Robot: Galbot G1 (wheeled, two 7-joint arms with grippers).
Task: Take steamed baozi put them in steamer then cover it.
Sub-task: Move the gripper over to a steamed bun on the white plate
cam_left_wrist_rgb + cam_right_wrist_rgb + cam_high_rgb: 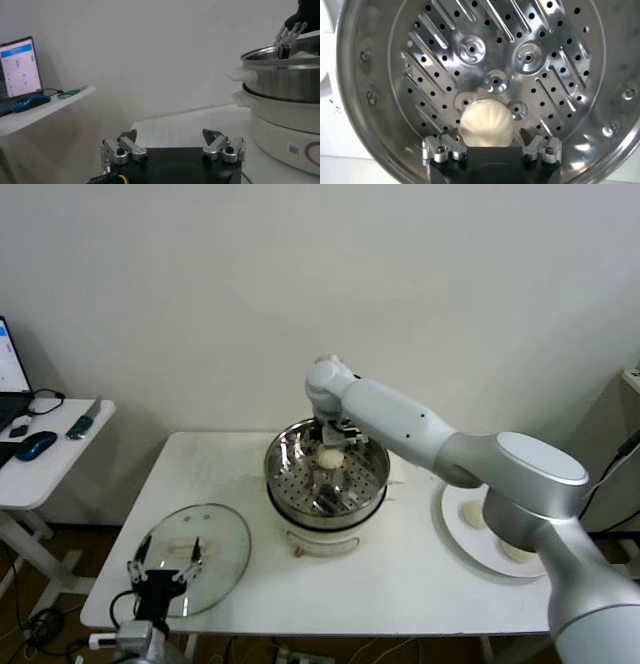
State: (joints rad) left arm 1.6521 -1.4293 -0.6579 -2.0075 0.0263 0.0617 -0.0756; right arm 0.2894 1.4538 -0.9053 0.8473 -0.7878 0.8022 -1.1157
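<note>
The steamer (283, 487) is a shiny steel basket with a perforated floor (445, 65), on a white cooker base in the middle of the table. One cream-white baozi (330, 457) (486, 120) lies on that floor near the middle. My right gripper (334, 446) (489, 135) reaches down into the basket and stands open around the baozi, with a gap at each fingertip. Two more baozi (472, 514) sit on the white plate (447, 529) at the right. My left gripper (166, 560) (170, 135) is open and parked low at the front left, over the glass lid (222, 536).
The steamer's side (280, 80) rises to the right of my left gripper, with the right gripper (287, 36) seen above its rim. A small side table (60, 449) with a laptop and mouse stands left of the white table. A white wall is behind.
</note>
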